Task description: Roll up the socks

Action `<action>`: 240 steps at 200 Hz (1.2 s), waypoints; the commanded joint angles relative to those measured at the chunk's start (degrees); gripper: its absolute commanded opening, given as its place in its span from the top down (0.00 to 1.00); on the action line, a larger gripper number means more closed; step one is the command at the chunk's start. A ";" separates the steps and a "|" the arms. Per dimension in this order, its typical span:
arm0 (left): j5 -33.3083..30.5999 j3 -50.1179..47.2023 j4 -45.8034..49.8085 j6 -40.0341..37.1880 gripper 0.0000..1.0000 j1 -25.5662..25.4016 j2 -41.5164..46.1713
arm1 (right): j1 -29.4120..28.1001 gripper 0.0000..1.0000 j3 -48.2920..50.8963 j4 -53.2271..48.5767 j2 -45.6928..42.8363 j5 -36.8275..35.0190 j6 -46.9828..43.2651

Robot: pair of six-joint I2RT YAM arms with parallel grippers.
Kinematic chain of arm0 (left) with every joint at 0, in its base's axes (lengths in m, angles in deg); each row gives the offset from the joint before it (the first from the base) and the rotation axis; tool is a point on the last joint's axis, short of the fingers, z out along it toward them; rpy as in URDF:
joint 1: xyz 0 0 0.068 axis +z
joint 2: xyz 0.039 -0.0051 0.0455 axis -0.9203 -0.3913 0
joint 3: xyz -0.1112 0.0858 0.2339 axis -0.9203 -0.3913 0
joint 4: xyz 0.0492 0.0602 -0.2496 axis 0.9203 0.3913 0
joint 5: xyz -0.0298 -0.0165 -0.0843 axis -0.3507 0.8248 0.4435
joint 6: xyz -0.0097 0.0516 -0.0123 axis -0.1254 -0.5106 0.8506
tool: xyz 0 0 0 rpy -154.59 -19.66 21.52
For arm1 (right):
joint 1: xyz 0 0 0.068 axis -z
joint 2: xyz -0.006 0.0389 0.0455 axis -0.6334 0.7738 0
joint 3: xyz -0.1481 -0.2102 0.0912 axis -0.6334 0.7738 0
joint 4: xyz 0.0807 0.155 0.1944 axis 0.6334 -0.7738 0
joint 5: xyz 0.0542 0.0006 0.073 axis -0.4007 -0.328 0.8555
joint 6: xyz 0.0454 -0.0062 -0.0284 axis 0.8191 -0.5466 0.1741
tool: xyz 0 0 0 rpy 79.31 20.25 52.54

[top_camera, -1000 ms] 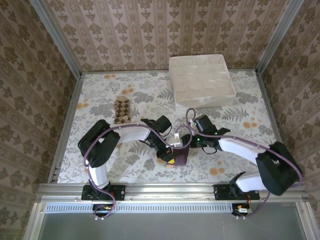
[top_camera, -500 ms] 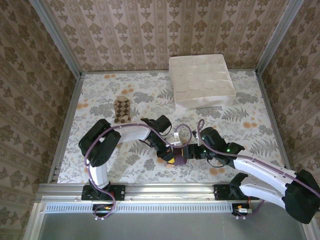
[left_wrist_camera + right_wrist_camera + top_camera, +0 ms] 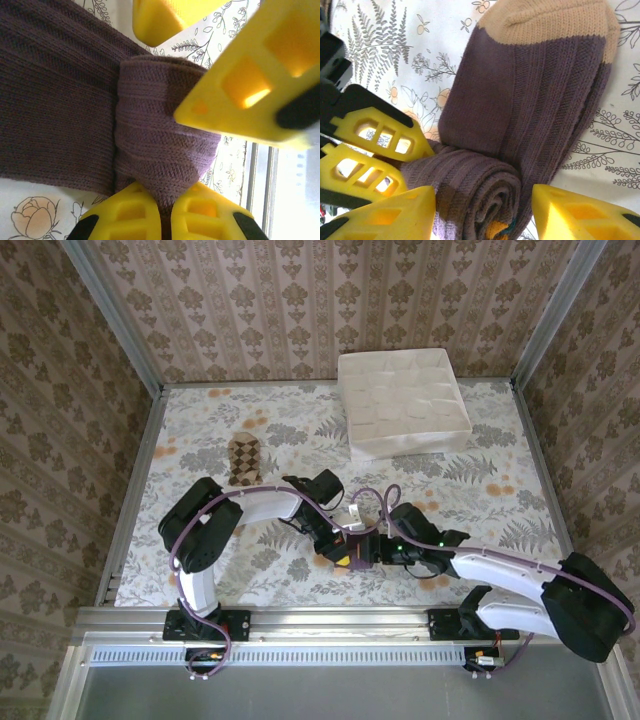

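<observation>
Wallpapered walls [image 3: 300,300] with a damask print close in three sides of a table [image 3: 500,480] covered in a smooth cloth printed with leaves and flowers. At its back edge, just right of centre, stands a white cardboard box [image 3: 403,405], square and split into many small cells.

Near the middle front lies the purple sock [image 3: 530,95], a ribbed knit with thin stripes. Its flat foot points away from a thick coil wound up at the other end. A brown diamond-checked sock [image 3: 244,460] lies flat, well apart on the far left.

The left gripper [image 3: 165,210] has its yellow latticed fingers pressed together, pinching a fold of the coil. The right gripper [image 3: 480,210] stands spread, one finger on either side of the coil.

The sock's rounded toe [image 3: 550,22] is tan, and a spot of orange [image 3: 495,230] shows at the coil's core.
</observation>
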 commanded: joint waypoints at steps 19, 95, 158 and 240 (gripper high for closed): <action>-5.03 -0.61 -4.09 -0.88 1.00 -0.37 -0.33 | -0.48 0.57 -1.77 0.22 4.25 -0.58 1.47; -13.33 -9.78 -17.60 3.80 0.75 -0.27 8.71 | -0.58 1.00 -0.77 -2.78 3.51 -2.60 3.16; -10.80 -26.03 -39.90 12.74 0.49 5.87 27.14 | -0.60 1.00 -0.72 -2.78 5.16 -3.41 4.24; -10.60 -37.47 -67.09 29.06 0.45 2.17 22.41 | -0.54 1.00 -1.14 -3.21 5.57 -3.58 4.35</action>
